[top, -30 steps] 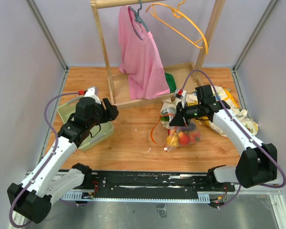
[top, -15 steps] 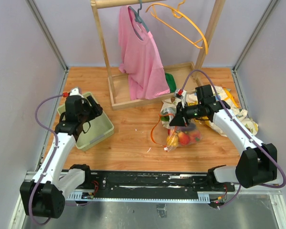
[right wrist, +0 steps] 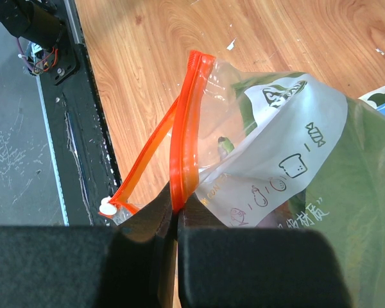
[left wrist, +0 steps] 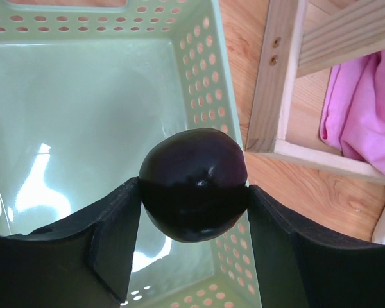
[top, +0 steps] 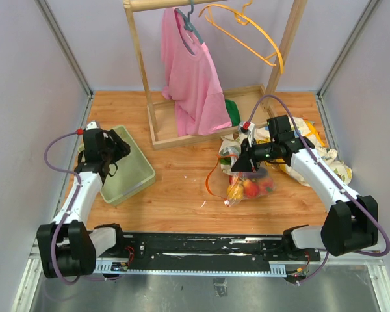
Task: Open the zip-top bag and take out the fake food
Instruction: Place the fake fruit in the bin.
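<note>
The zip-top bag (top: 250,184) lies right of the table's centre, clear, with red, yellow and peach fake food (top: 245,188) inside. My right gripper (top: 239,165) is shut on the bag's orange-red zipper strip (right wrist: 181,144) and holds that side of the mouth up; the other half of the strip hangs away, so the mouth is open. In the right wrist view the pinch (right wrist: 178,215) is right on the strip. My left gripper (left wrist: 194,215) is shut on a dark purple round fruit (left wrist: 194,183) and hangs over the pale green tray (left wrist: 83,19).
The perforated green tray (top: 138,181) sits at the left. A wooden rack (top: 182,138) with a pink shirt (top: 192,81) and an orange hanger (top: 247,36) stands at the back. A dinosaur-print cloth (top: 325,159) lies under my right arm.
My left arm has swung left and back, carrying the purple fruit from the tray's right edge to over its inside. The right arm and bag have not moved.
</note>
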Controlling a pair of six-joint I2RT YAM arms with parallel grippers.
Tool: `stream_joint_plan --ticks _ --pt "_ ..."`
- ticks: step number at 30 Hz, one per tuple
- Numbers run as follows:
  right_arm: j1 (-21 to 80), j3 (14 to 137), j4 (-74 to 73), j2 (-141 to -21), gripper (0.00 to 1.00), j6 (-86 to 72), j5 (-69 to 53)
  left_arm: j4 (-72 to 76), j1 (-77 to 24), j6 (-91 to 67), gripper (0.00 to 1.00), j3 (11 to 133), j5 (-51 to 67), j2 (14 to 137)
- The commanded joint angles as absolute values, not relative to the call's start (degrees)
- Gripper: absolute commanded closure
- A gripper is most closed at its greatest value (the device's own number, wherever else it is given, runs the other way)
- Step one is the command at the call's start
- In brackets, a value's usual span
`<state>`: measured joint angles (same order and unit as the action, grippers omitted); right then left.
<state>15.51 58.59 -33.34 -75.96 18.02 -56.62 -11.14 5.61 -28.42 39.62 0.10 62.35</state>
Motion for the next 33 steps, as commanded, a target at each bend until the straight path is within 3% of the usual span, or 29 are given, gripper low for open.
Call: stream_joint_plan --ticks 1,8,12,18,19,21,33 --pt "14.7 58.2 -33.8 -75.8 0.99 18.9 -58.5 -6.8 7.0 -29.0 0.58 39.5 0.5 65.2" --pt "14.5 58.3 -34.1 -76.2 0.99 19.0 -58.6 -5.3 8.4 -29.4 0.48 41.7 0.1 71.5" --pt "14.5 58.3 -34.1 -76.3 0.99 19.2 -58.4 -4.7 9.0 -29.2 0.33 43.0 -0.1 75.1" --pt "14.6 58.5 -34.3 -76.5 0.99 19.3 -58.3 -5.7 10.2 -30.2 0.20 46.3 -0.9 80.1" --pt "14.6 58.5 -34.3 -76.6 0.99 19.3 -58.3 -7.7 10.2 -30.8 0.10 47.8 -2.1 80.9" --pt "14.5 58.5 -34.3 -76.6 0.99 19.3 -58.4 -10.4 10.2 -31.2 0.01 50.1 -3.6 82.3" --pt "14.5 59.3 -34.8 -78.1 0.99 19.5 -59.1 -12.0 10.2 -31.9 0.01 51.8 0.4 78.9"
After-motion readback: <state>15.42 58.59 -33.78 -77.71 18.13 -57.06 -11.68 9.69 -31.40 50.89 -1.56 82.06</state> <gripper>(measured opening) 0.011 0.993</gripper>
